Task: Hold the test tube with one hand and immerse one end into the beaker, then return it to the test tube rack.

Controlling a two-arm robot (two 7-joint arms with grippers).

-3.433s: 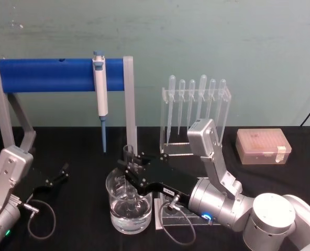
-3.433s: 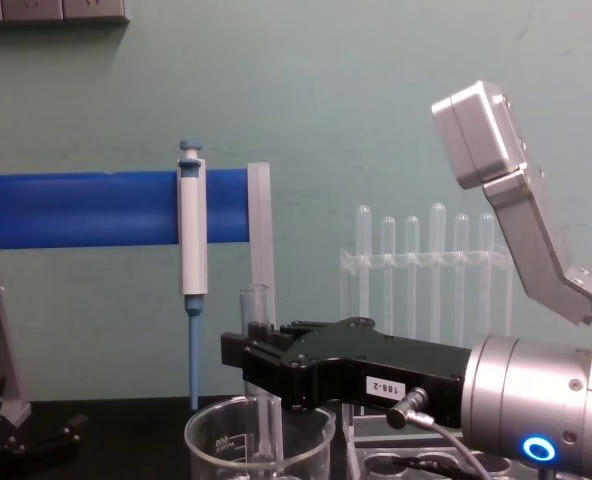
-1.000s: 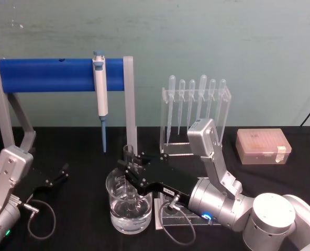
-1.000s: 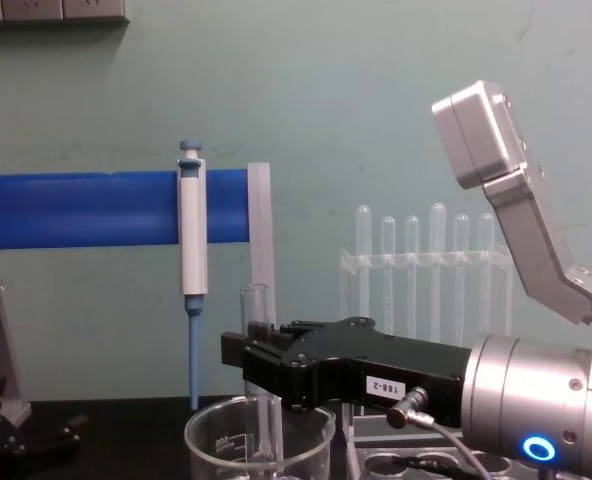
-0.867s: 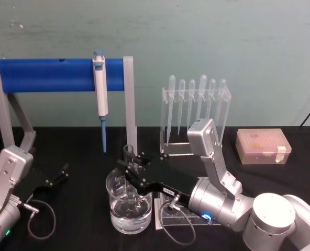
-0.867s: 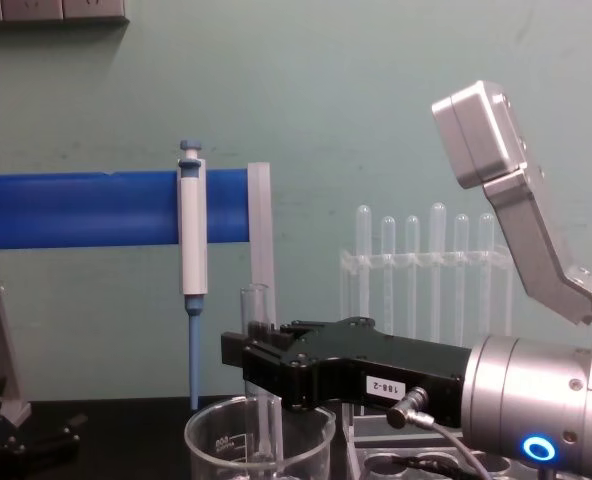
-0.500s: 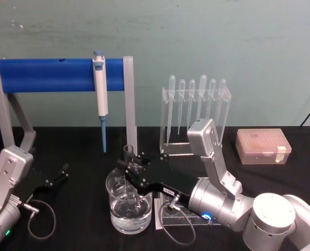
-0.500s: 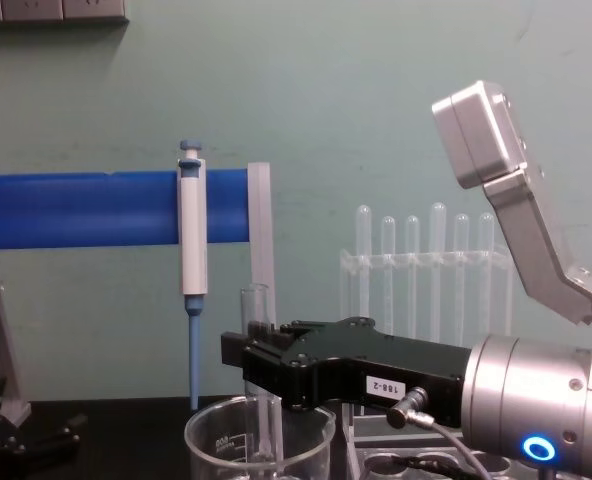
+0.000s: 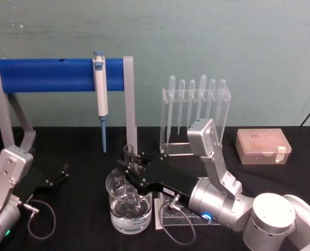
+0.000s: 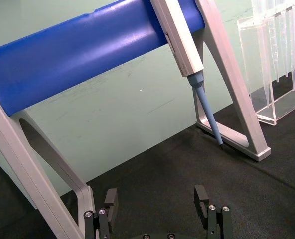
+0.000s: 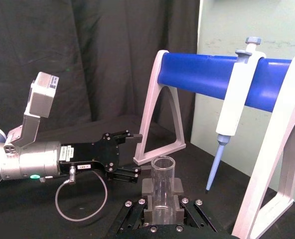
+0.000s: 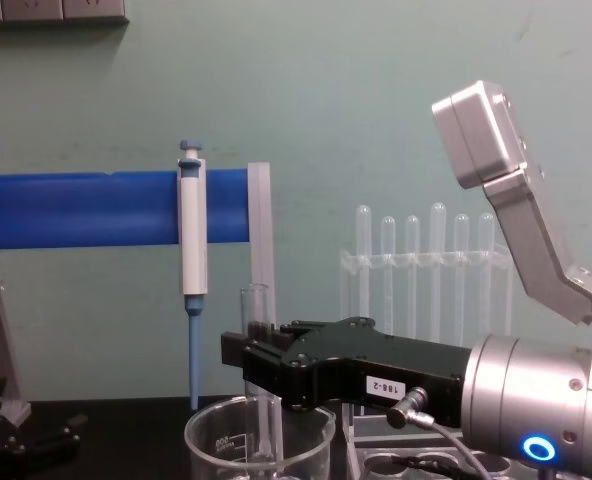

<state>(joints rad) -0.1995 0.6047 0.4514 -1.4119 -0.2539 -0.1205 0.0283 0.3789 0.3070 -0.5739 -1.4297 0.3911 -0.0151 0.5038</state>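
Note:
The test tube (image 9: 128,152) stands upright, clamped between the fingers of my right gripper (image 9: 130,170). Its lower end reaches down inside the beaker (image 9: 115,209), which holds some clear liquid. From the chest view the test tube (image 12: 255,305) rises above the right gripper (image 12: 259,365) and passes below the rim of the beaker (image 12: 208,430). The right wrist view looks from the side at the test tube (image 11: 162,175) held by the right gripper (image 11: 162,193). My left gripper (image 9: 58,175) rests open on the table at the left, also seen as the left gripper (image 10: 156,199) and the left gripper (image 11: 132,154).
A blue bar stand (image 9: 50,74) carries a white-and-blue micropipette (image 9: 100,97) just behind the beaker. A clear rack of plastic pipettes (image 9: 196,104) stands behind my right arm. A tip box (image 9: 263,146) sits at the right. A clear rack (image 9: 182,219) lies under the right wrist.

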